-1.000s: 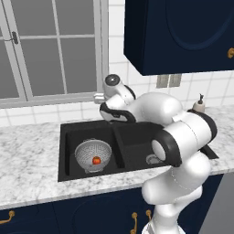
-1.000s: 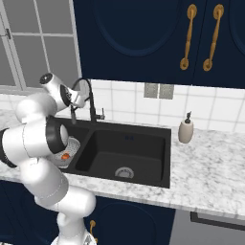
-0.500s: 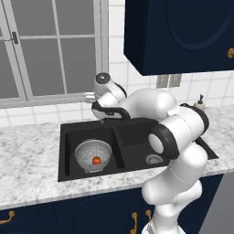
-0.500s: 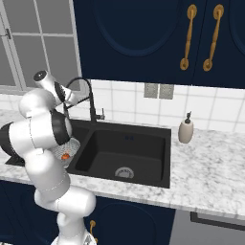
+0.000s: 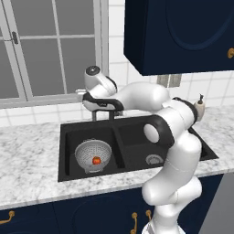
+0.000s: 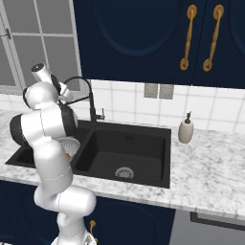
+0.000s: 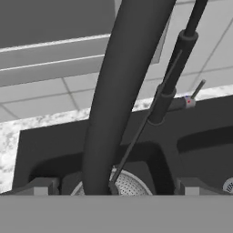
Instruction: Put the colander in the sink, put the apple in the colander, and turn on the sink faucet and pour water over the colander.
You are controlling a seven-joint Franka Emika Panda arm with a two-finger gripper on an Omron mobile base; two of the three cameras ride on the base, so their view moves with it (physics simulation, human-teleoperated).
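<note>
One white robot arm reaches over a black double-basin sink (image 5: 68, 137) set in a marble counter (image 5: 27, 160). The sink has two basins and two round silver drains; one drain (image 6: 124, 172) shows plainly in the right basin. One light-grey colander (image 5: 93, 155) sits in the left basin, and one small red-orange apple (image 5: 97, 160) lies inside it.

One thin black gooseneck faucet (image 6: 91, 98) rises behind the sink, with one small side lever (image 7: 196, 89). In the hand view the faucet's spout crosses close in front of the camera, above the colander's rim.

The gripper (image 7: 116, 186) hovers by the faucet spout with its two fingers spread wide apart, the spout between them, untouched.

One beige soap dispenser (image 6: 185, 129) stands on the counter to the right of the sink. Two gold handles (image 6: 189, 36) hang on the navy cabinet doors above.
</note>
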